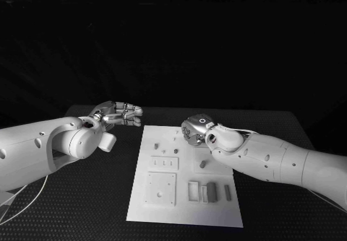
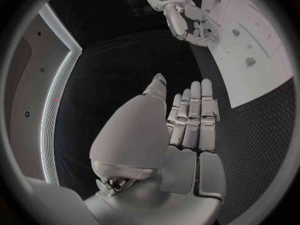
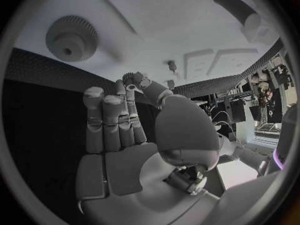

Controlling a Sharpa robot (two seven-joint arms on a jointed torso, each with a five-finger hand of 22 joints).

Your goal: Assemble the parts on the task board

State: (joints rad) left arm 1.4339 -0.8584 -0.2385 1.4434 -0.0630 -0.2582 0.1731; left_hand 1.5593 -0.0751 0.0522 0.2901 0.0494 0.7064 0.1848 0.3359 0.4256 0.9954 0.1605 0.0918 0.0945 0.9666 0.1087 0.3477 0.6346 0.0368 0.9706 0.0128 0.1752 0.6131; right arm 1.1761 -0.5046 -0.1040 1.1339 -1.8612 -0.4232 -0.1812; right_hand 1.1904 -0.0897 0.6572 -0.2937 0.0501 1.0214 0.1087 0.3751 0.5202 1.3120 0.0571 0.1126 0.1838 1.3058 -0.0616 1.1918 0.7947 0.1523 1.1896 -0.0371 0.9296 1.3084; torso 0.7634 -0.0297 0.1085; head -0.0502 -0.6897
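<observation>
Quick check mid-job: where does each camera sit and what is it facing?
Head view: on the robot's head, looking down at the board; both arms, left hand, right hand.
Left wrist view: behind the left hand, facing the board's edge and the right hand.
Right wrist view: behind the right hand, facing the board and a gear.
All three share the board.
</observation>
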